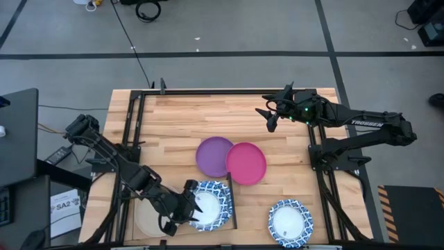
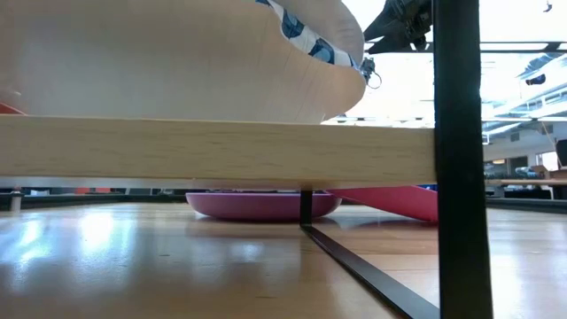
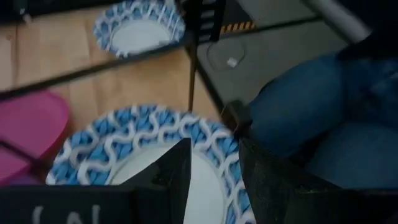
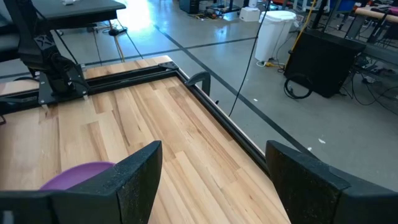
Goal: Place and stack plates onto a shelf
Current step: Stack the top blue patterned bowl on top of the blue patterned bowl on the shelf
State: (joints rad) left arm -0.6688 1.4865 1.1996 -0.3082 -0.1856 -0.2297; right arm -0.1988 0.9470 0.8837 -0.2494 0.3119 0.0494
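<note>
My left gripper [image 1: 186,207] is at the table's near left, part open over a white plate with a blue patterned rim [image 1: 210,205]. In the low view this plate [image 2: 310,40] stands tilted above the pale shelf panel [image 2: 221,151]. A beige plate [image 1: 147,219] lies beside it under my left arm. A purple plate [image 1: 214,155] and a magenta plate [image 1: 247,164] lie at mid-table, the magenta one overlapping the purple. A second blue-rimmed plate [image 1: 290,222] lies near the near edge. My right gripper [image 1: 269,118] hangs open over the far right. My left gripper [image 3: 214,155] does not hold the blue-rimmed plate. One finger [image 3: 177,171] lies over the plate's upper face and the other [image 3: 264,177] at its outer edge. The fingers come from the table's left. The plate sits tilted below the gripper.
Dark frame bars run along both sides of the table [image 1: 132,139] and a black post [image 2: 456,159] stands close in the low view. A person's legs in blue trousers [image 3: 329,124] show past the near edge. Bare wood lies between the plates and the far edge [image 4: 186,118].
</note>
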